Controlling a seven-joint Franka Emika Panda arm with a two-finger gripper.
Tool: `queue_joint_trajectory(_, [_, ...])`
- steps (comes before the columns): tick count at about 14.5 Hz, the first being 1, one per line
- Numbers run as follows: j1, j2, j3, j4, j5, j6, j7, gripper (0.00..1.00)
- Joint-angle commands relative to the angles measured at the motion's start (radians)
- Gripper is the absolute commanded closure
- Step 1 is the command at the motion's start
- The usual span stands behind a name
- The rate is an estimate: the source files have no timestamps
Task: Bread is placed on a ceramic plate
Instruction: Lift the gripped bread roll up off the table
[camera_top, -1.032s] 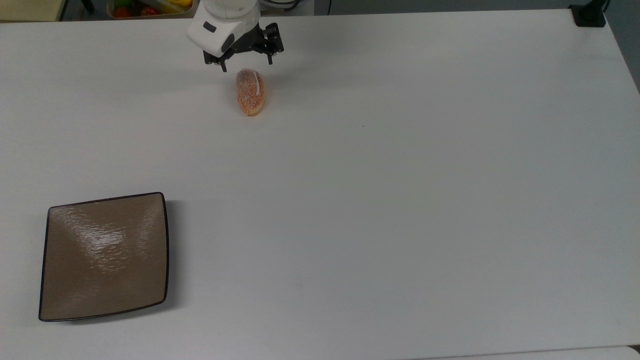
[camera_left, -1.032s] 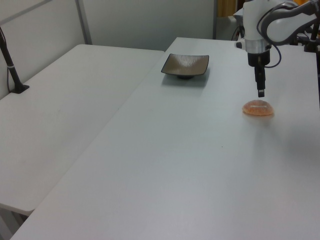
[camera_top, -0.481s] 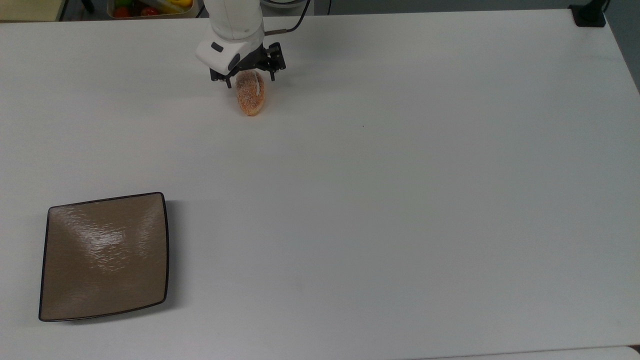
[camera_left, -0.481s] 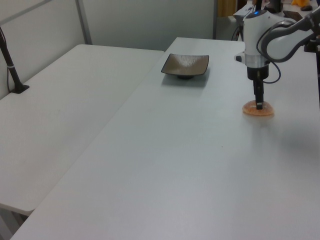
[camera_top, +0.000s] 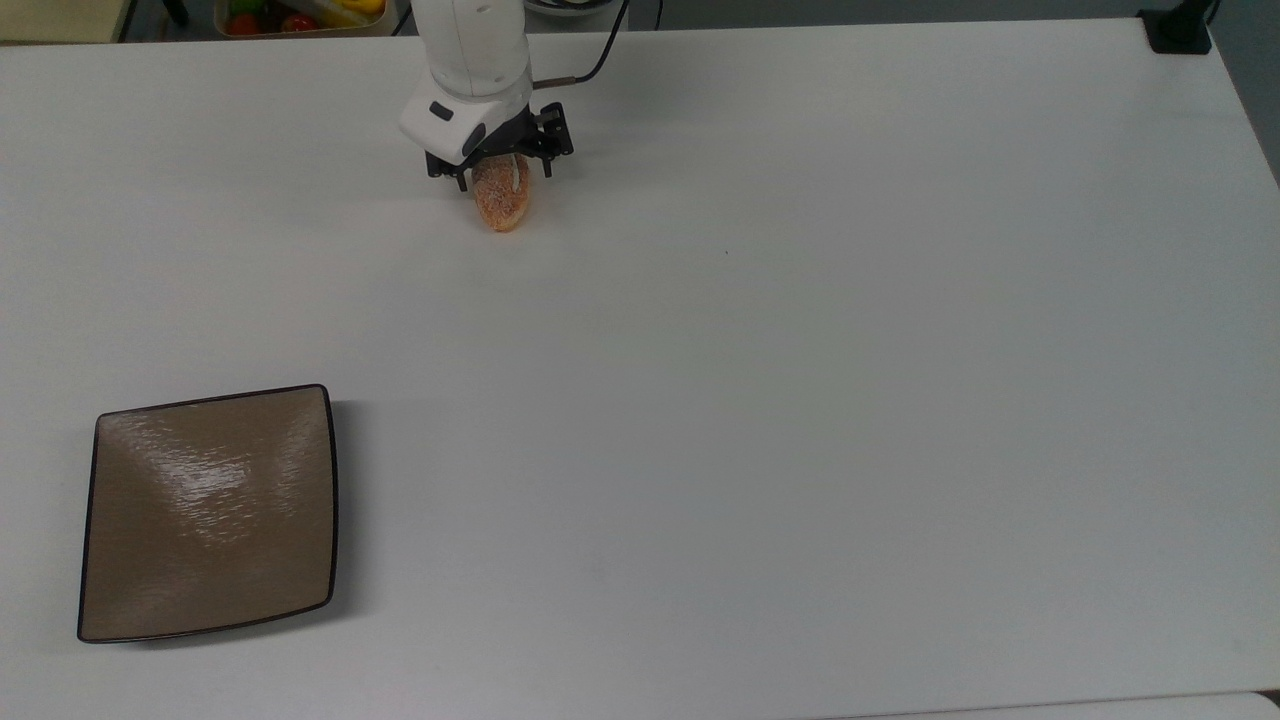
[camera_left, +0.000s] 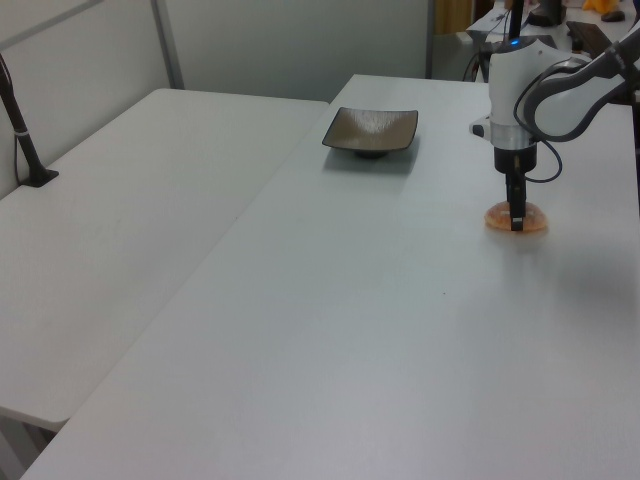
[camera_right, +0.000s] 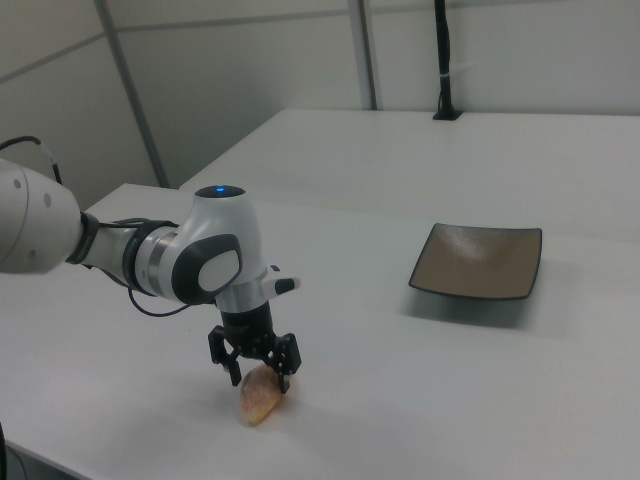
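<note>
A small oval orange-brown loaf of bread (camera_top: 503, 199) with a pale speckled crust lies on the white table (camera_top: 760, 340), near the table's far edge in the top view. The white robot arm (camera_top: 470, 60) reaches down over it, and its black two-finger end effector (camera_top: 497, 172) sits low around the end of the bread nearest the arm. In the top view one finger stands on each side of the loaf, so the end effector is spread about as wide as the bread and straddles it; whether the fingers already press on the crust cannot be told. The right view shows the same thing from the side: the end effector (camera_right: 256, 366) points straight down with the bread (camera_right: 259, 394) between and below its fingers, the loaf resting on the table. In the left view a dark finger (camera_left: 516, 207) comes down in front of the bread (camera_left: 528, 220).

The square glossy tan-brown ceramic plate (camera_top: 208, 512) with a thin dark rim sits well apart from the bread, near the top view's lower left corner. In the left view the plate (camera_left: 371, 130) lies farther back on the table, and in the right view the plate (camera_right: 478, 261) is off to the right view's right.
</note>
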Motion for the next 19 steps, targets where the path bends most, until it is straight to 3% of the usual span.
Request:
queue_joint_trajectory(1, [0.001,-0.004,-0.002,-0.023,-0.030,0.028,0.010,0.29])
queue_joint_trajectory(5, [-0.006,-0.011,-0.002,-0.021,-0.030,0.022,0.012,0.68])
queue_joint_trajectory(7, [-0.020,-0.024,-0.002,-0.010,-0.030,0.012,0.012,0.78])
queue_joint_trajectory(11, [-0.048,-0.035,-0.002,0.083,-0.030,-0.112,0.010,0.78])
queue_joint_trajectory(16, [-0.109,-0.001,-0.001,0.308,-0.024,-0.283,-0.017,0.78])
queue_joint_trajectory(19, [-0.155,0.075,-0.001,0.477,-0.011,-0.338,-0.048,0.78])
